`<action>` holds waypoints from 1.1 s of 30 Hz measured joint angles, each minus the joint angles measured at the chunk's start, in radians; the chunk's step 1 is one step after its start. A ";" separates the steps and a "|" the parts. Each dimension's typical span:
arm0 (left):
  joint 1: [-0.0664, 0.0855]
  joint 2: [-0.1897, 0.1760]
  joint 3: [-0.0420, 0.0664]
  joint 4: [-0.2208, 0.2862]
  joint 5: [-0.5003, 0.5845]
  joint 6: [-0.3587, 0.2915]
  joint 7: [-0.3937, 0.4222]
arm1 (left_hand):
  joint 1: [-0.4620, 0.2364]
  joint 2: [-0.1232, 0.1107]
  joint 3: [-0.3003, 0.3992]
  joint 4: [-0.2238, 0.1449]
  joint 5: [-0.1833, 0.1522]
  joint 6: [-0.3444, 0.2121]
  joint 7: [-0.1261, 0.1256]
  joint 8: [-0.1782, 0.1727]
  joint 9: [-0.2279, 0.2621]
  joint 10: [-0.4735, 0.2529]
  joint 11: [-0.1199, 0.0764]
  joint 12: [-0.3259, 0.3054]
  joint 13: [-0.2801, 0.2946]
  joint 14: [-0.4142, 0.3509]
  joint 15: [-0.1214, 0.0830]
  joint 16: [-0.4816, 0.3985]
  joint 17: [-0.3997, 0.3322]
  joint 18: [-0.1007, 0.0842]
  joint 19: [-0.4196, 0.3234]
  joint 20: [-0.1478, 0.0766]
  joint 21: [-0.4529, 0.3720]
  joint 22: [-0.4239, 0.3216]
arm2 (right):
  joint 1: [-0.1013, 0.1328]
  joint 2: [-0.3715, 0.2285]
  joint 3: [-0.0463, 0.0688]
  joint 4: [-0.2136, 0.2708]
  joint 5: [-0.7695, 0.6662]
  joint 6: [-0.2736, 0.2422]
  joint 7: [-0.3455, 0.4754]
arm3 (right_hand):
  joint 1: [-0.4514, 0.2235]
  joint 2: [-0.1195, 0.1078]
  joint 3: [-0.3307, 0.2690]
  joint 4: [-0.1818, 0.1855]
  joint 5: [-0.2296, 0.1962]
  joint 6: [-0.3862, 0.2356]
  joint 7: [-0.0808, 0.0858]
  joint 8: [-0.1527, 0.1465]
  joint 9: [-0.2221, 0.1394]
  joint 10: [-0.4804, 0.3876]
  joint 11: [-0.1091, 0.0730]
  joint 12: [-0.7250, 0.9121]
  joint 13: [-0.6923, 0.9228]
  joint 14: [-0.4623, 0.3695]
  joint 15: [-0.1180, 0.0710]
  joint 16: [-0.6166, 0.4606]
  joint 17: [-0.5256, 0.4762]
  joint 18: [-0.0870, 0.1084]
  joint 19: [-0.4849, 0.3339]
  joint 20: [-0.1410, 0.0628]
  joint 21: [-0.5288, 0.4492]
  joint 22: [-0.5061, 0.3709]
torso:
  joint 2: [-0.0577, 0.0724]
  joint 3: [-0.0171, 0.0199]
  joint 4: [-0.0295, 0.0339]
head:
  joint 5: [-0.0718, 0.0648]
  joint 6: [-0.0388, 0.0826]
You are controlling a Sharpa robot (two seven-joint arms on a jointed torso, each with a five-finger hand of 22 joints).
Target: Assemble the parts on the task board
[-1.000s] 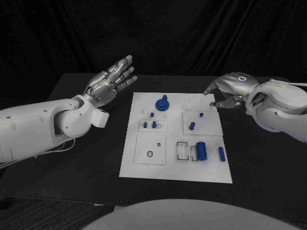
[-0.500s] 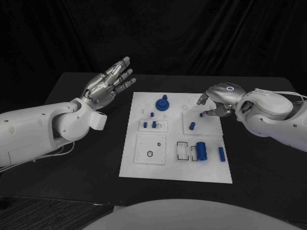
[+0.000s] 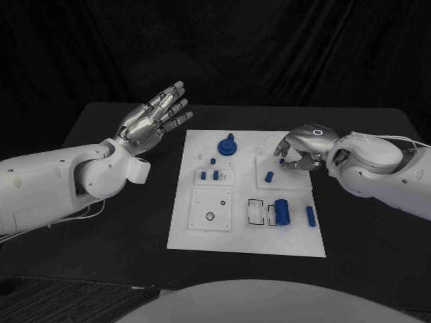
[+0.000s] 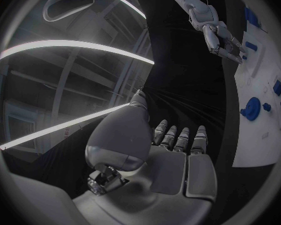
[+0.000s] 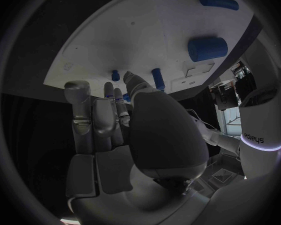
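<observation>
This looks like a robotics lab or test cell — a staged workspace rather than a home or shop. A black table (image 3: 371, 222) stands before black curtains (image 3: 235, 47) that close off the whole background. On the table lies a white task board (image 3: 201, 235) with printed outlines and small blue parts (image 3: 283, 211) — a bench test fixture. The left wrist view shows long strip lights (image 4: 72, 45) on a high ceiling overhead.

I read one word, "Sharpa", in dark letters on the white body beside my right hand (image 5: 134, 135), above a glowing ring.
</observation>
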 measured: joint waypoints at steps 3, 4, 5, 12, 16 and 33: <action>-0.001 0.002 0.000 -0.001 0.000 0.004 -0.002 | 0.014 0.003 -0.003 -0.003 0.008 0.000 0.000 0.000 0.000 0.001 0.008 0.006 0.001 0.000 0.007 0.000 0.000 0.000 0.000 0.007 0.000 0.006 | -0.005 0.003 0.000 -0.006 0.001 0.001 0.002 | 0.002 -0.002 0.014 -0.001 0.015 0.025 -0.001 0.005 0.006 0.016 -0.002 -0.008 -0.006 0.000 0.000 0.000 -0.003 0.000 0.000 0.000 -0.001 0.000 | 0.000 0.0000 0.0000 | -0.001 0.000; -0.001 0.002 0.000 -0.002 0.000 0.005 -0.003 | 0.017 0.003 -0.004 -0.004 0.015 0.000 0.000 0.000 0.000 0.001 0.009 0.008 0.001 0.000 0.011 0.000 0.000 0.000 0.000 0.007 0.000 0.008 | -0.006 0.003 0.000 -0.008 0.001 0.002 0.002 | 0.004 -0.004 0.021 -0.004 0.030 0.036 -0.001 0.010 0.010 0.021 -0.003 -0.015 -0.009 0.000 0.000 0.000 -0.004 0.000 0.000 0.000 -0.006 0.000 | 0.000 0.0000 0.0000 | -0.001 0.000; -0.001 0.003 0.000 -0.002 0.000 0.006 -0.003 | 0.021 0.004 -0.006 -0.006 0.018 0.000 0.000 0.000 0.000 0.001 0.009 0.008 0.001 0.002 0.012 0.000 0.000 0.000 0.002 0.009 0.000 0.009 | -0.007 0.004 0.000 -0.009 0.001 0.002 0.003 | 0.007 -0.007 0.026 -0.004 0.040 0.044 0.000 0.014 0.013 0.021 -0.003 -0.017 -0.011 0.000 0.000 0.000 -0.005 0.000 0.000 0.000 -0.006 0.000 | 0.000 0.0000 0.0000 | -0.001 0.000; -0.003 0.004 0.000 -0.005 0.000 0.012 -0.011 | 0.045 0.011 -0.007 -0.007 0.045 0.009 0.009 0.000 0.001 0.001 0.016 0.012 0.002 0.007 0.018 0.000 0.000 0.000 0.004 0.018 0.000 0.014 | -0.014 0.009 0.000 -0.018 0.002 0.003 0.004 | 0.015 -0.015 0.050 -0.011 0.082 0.061 -0.006 0.018 0.025 0.024 0.000 -0.031 -0.021 -0.018 0.000 -0.027 -0.034 0.000 -0.018 -0.004 -0.060 0.000 | 0.000 -0.0003 0.0000 | -0.001 0.000; -0.004 0.007 0.000 -0.007 0.000 0.015 -0.015 | 0.061 0.013 -0.011 -0.011 0.066 0.012 0.013 0.000 0.001 0.007 0.021 0.019 0.003 0.009 0.027 0.003 0.002 0.000 0.008 0.022 0.004 0.020 | -0.017 0.013 0.000 -0.026 0.002 0.002 0.004 | 0.015 -0.015 0.059 -0.013 0.098 0.069 -0.006 0.018 0.030 0.028 -0.003 -0.036 -0.023 -0.018 0.000 -0.027 -0.034 0.000 -0.018 -0.004 -0.060 0.000 | 0.000 -0.0005 0.0000 | -0.002 0.000; -0.009 0.013 0.000 -0.014 0.000 0.024 -0.032 | 0.113 0.029 -0.010 -0.038 0.156 0.035 0.043 0.000 0.005 0.011 0.032 0.039 0.007 0.019 0.037 0.022 0.008 0.000 0.020 0.034 0.008 0.037 | -0.025 0.025 0.002 -0.043 0.003 -0.012 0.005 | 0.044 0.015 0.108 -0.061 0.112 0.135 -0.012 0.057 0.072 0.088 -0.019 -0.030 -0.025 -0.029 -0.011 -0.027 -0.043 0.000 -0.027 -0.012 -0.060 0.000 | -0.001 -0.0012 0.0007 | 0.000 0.000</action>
